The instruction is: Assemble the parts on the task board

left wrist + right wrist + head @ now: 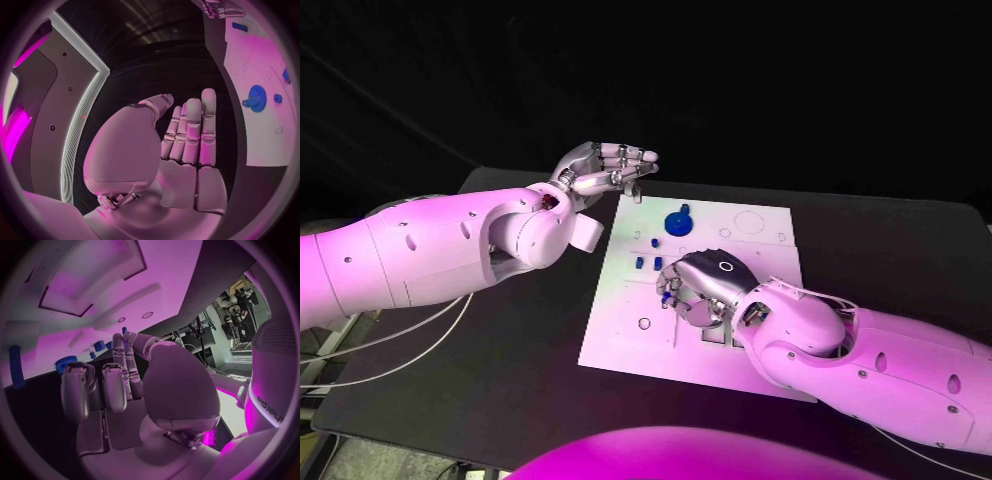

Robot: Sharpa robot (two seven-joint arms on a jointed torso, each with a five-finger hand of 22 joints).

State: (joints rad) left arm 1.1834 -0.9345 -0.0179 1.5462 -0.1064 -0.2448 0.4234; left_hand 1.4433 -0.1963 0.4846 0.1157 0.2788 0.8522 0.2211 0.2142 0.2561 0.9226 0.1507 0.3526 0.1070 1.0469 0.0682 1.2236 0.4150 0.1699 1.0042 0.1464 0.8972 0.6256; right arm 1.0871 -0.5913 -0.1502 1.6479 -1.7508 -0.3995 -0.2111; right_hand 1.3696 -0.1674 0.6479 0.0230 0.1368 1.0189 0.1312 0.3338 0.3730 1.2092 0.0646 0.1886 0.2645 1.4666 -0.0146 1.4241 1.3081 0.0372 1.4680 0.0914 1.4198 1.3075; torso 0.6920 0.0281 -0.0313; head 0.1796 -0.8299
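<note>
The white task board (pixel 625 335) lies in the middle of the black table. A blue gear (pixel 679 221) stands near its far edge, and small blue pegs (pixel 648 263) stand a little nearer. My right hand (pixel 701 285) is low over the board's middle, where thumb and a finger pinch a small blue part (pixel 124 330), also visible at the fingertips (pixel 671 291). My left hand (pixel 610 168) hovers above the board's far left corner, fingers straight, holding nothing. In the left wrist view the left hand (pixel 181 145) is flat, beside the blue gear (pixel 256 95).
The right wrist view shows the blue gear (pixel 65 362), blue pegs (pixel 99 345) and a long blue piece (pixel 15 367) past the fingers. Recessed slots (pixel 715 338) sit in the board beside the right wrist. Bare black table (pixel 473 370) surrounds the board.
</note>
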